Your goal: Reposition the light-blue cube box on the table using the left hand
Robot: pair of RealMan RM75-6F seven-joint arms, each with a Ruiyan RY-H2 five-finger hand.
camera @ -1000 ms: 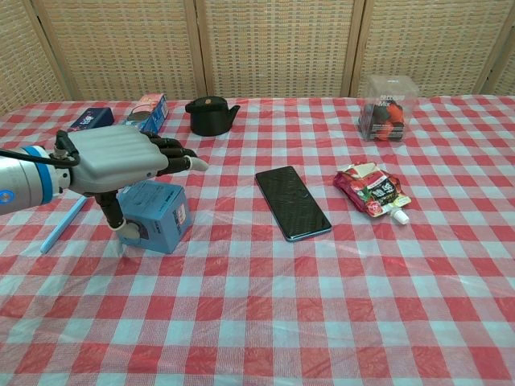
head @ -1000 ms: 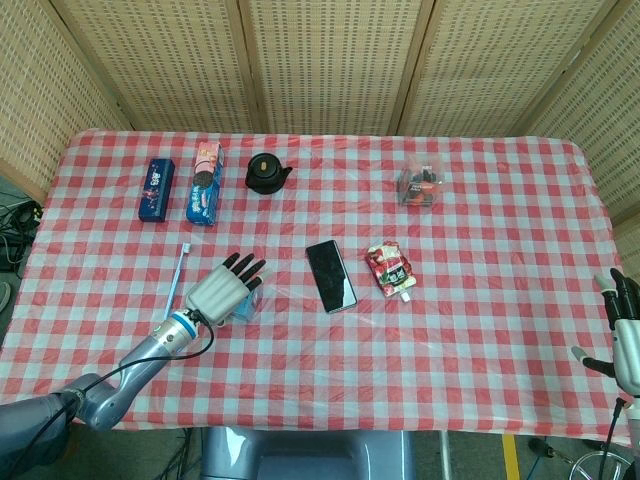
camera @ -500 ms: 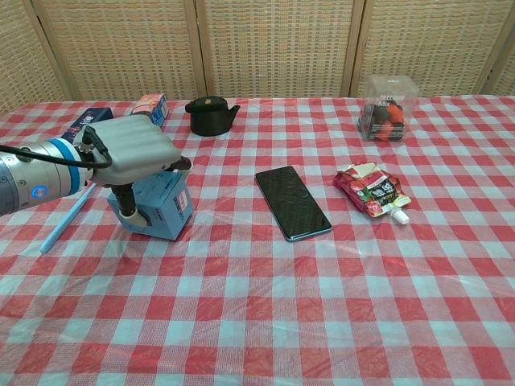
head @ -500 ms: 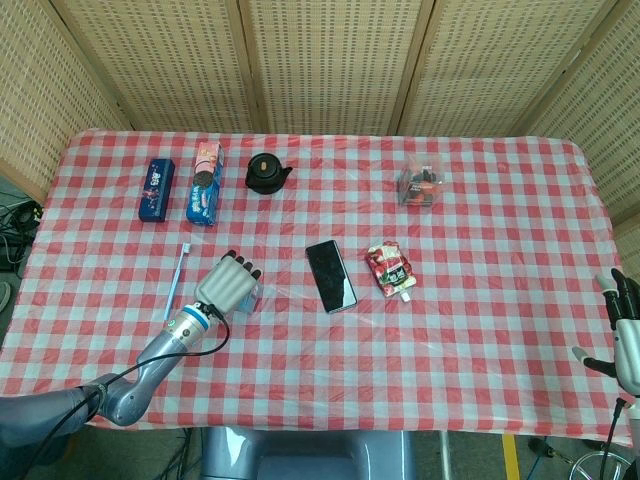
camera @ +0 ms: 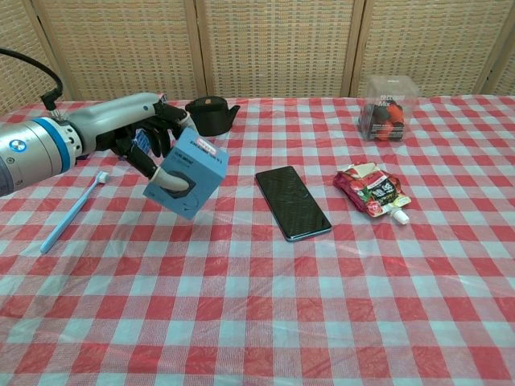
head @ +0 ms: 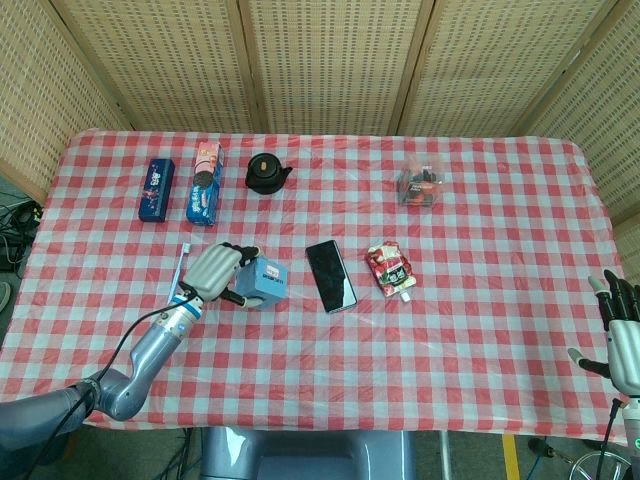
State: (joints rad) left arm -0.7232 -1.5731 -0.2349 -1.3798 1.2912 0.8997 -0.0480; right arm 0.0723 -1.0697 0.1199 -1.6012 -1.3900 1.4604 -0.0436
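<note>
The light-blue cube box (head: pixel 265 283) (camera: pixel 187 174) is tilted and lifted off the checkered cloth, left of the phone. My left hand (head: pixel 216 270) (camera: pixel 141 135) grips it, thumb pressed on the near face and fingers wrapped over the far side. My right hand (head: pixel 623 333) hangs beyond the table's right front corner in the head view, fingers spread and holding nothing; the chest view does not show it.
A black phone (head: pixel 331 275) (camera: pixel 293 202) lies just right of the box, a red snack pouch (head: pixel 391 269) beyond it. A blue toothbrush (camera: pixel 74 209) lies to the left. A black teapot (head: pixel 265 172), two snack boxes (head: pixel 203 181) and a clear container (head: pixel 420 185) stand farther back.
My left hand closed around the box, then lifted and tipped it, carrying it a little right and away from the front edge. The right hand barely moved.
</note>
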